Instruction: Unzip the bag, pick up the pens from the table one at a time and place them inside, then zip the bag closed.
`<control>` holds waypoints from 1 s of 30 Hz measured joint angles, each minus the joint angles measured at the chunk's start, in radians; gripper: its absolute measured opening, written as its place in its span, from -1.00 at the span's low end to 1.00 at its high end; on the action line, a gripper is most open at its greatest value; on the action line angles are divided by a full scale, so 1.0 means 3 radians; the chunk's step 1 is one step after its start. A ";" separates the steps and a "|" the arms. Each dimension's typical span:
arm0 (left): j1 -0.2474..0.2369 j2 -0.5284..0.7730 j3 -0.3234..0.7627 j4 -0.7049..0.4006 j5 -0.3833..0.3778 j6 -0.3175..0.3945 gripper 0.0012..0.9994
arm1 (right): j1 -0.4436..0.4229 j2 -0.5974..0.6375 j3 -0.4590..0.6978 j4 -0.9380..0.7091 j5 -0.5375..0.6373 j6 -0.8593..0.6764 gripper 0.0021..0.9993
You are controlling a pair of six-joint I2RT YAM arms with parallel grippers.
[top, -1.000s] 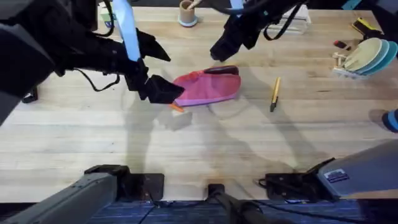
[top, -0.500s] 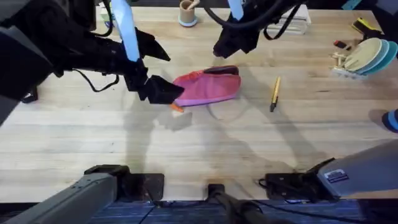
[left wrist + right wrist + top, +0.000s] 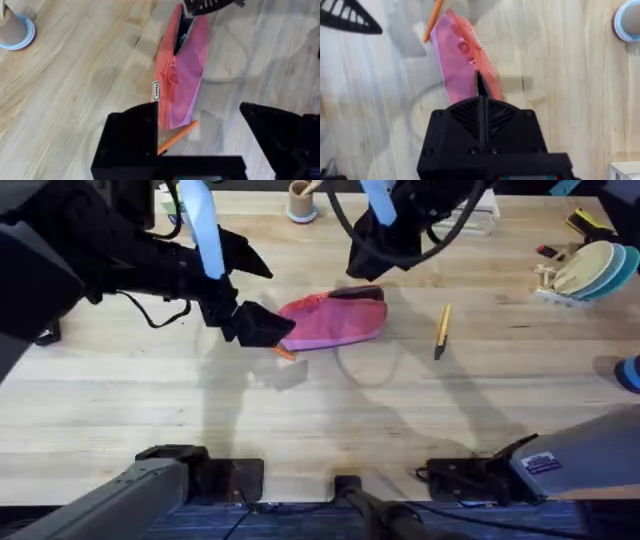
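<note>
Left gripper (image 3: 197, 145) spread open over the orange pen (image 3: 176, 138) — nearer arm

Pen lies against the bag (image 3: 335, 320) end; right gripper (image 3: 481, 107), fingers pressed together, at the bag's far unzipped end

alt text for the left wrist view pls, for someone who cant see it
A pink bag lies lengthwise on the pale wooden table, its zipper partly open at the far end, with an orange pen lying beside its near end. The left claw hovers open over that near end, and a small cup on a blue coaster sits at the table's edge.
</note>
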 joint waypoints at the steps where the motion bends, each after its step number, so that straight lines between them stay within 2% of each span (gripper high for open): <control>1: 0.0000 0.0000 0.0000 0.0000 -0.0003 0.0000 0.99 | 0.0012 0.0000 0.0000 -0.0019 0.0000 -0.0036 -0.94; 6: 0.0000 0.0000 0.0000 0.0000 -0.0004 0.0000 0.99 | 0.0068 0.0023 0.0000 -0.0079 -0.0001 -0.0181 -0.94; 21: 0.0000 0.0000 0.0000 0.0000 -0.0014 0.0000 0.99 | 0.0084 0.0443 0.0000 -0.0071 0.0001 -0.0352 -0.94; 30: 0.0000 0.0000 0.0000 0.0000 -0.0014 0.0000 0.99 | 0.0084 0.0628 0.0000 0.0075 0.0001 -0.0396 -0.94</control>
